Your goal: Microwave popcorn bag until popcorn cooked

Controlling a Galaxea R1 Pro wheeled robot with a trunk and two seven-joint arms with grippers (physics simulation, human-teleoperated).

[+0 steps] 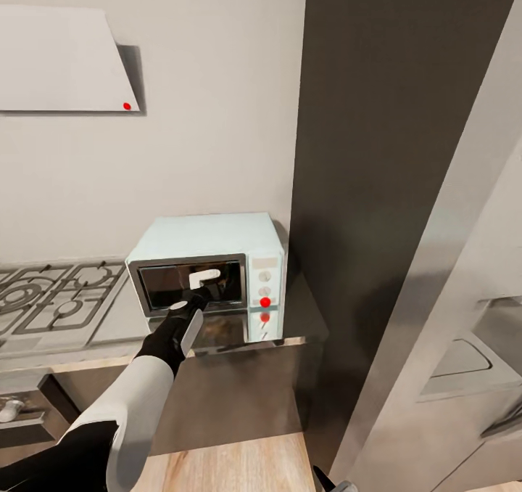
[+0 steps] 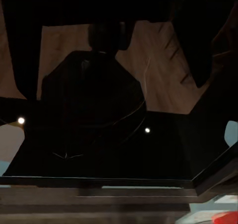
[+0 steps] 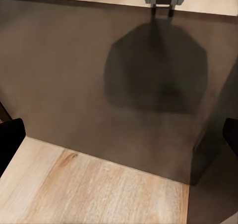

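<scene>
The pale mint-blue microwave (image 1: 210,238) stands on the grey countertop (image 1: 308,321) with its dark glass door (image 1: 163,283) shut. A red light (image 1: 265,302) glows under its two white knobs (image 1: 264,277). My left gripper (image 1: 205,294) is right at the door's lower part; in the left wrist view its fingers (image 2: 22,60) stand wide apart against the glass (image 2: 99,149), open and holding nothing. My right gripper (image 3: 119,140) hangs low and open, facing a dark cabinet front (image 3: 99,60). The popcorn bag is out of view.
The gas hob (image 1: 51,296) lies left of the microwave, under the white hood (image 1: 58,56). The fridge's tall dark side (image 1: 377,151) rises just right of the microwave, with its steel front beyond. Wood floor (image 3: 89,189) lies below.
</scene>
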